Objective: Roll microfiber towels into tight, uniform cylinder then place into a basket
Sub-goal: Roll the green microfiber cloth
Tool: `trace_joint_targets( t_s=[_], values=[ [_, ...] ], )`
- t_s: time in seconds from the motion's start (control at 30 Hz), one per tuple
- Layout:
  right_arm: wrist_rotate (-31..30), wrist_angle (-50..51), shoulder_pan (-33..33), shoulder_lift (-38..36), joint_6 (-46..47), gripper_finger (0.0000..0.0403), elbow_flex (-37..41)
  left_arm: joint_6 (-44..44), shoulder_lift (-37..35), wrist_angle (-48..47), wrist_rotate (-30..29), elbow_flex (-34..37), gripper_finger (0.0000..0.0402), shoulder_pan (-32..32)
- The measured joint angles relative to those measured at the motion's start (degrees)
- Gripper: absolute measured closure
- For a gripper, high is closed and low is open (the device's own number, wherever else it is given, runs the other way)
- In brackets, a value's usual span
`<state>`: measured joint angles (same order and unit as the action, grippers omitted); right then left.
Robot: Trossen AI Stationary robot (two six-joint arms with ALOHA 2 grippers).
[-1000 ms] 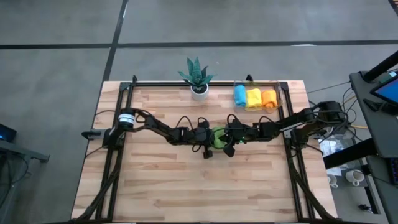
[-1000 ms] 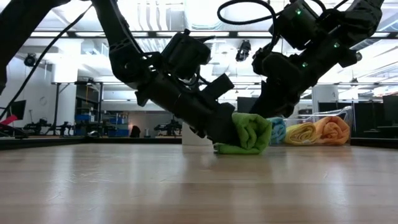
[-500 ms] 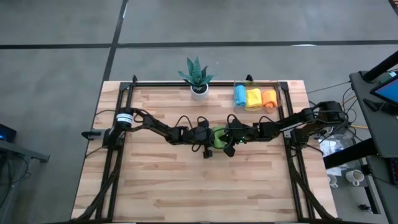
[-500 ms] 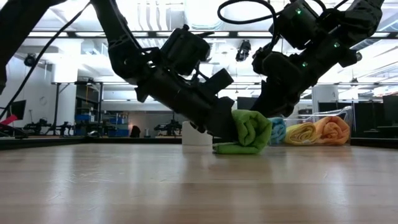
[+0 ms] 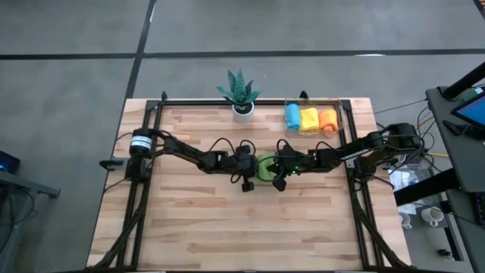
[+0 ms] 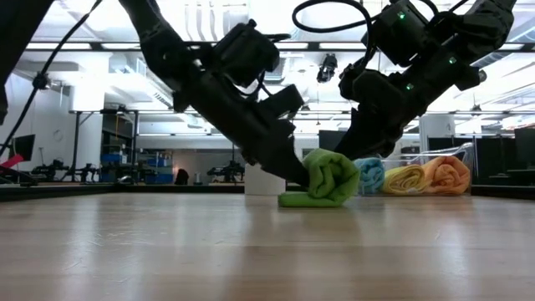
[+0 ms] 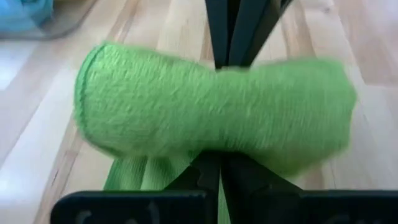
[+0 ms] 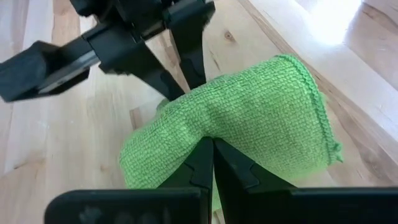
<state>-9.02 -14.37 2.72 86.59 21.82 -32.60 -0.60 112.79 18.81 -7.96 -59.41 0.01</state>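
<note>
At the middle of the table (image 5: 197, 220), you have both arms meeting over a green towel (image 5: 265, 167), which lies rolled into a thick cylinder on the wood. Your left gripper (image 5: 255, 167) reaches in from the left side, its two fingers pressed together and pushed against the roll; in the left wrist view the closed fingers (image 7: 214, 177) dent the towel's middle. Your right gripper (image 5: 277, 168) comes from the opposite side, likewise clenched, with its fingers (image 8: 211, 165) pressed into the cloth. Whether either pair actually pinches fabric between the tips, you cannot tell; they look shut flat and bearing on the roll.

In the low view the green towel (image 6: 328, 178) rests on the table with a loose flap spread flat beneath it toward the left arm's side.

The basket (image 5: 339, 114) stands at the far right corner of the table, well apart from the grippers. Inside it you see three rolled towels side by side: a light blue towel (image 5: 292, 117), a yellow towel (image 5: 309, 118) and an orange towel (image 5: 326, 119).

A potted plant (image 5: 241, 92) stands at the far edge, left of the basket.
</note>
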Motion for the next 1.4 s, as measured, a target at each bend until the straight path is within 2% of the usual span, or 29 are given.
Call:
trace_joint_targets(
  t_s=[0.3, 0.57, 0.93, 1.1, 1.4],
  values=[
    [0.00, -0.11, 0.00, 0.00, -0.01, 0.0394, 0.00, -0.03, -4.85, -9.46, -3.77, 0.63, 0.0402, 0.00],
    [0.04, -1.33, 0.00, 0.00, -0.99, 0.0394, 0.00, -0.27, -6.86, -22.19, -12.81, 1.10, 0.0402, 0.04],
    [-0.01, -2.95, -0.14, 0.63, -2.45, 0.0394, 0.04, 0.97, -2.82, -18.04, -13.25, 1.18, 0.0402, 1.11],
    [0.00, -7.90, -1.01, 3.31, -2.44, 0.0394, 0.02, 1.38, -1.72, -11.50, -6.72, 1.28, 0.0402, 1.15],
    [0.00, -11.42, -2.01, 9.70, -2.88, 0.0394, -2.15, 1.48, 0.23, -8.87, -6.07, 1.04, 0.0402, 1.82]
  ],
)
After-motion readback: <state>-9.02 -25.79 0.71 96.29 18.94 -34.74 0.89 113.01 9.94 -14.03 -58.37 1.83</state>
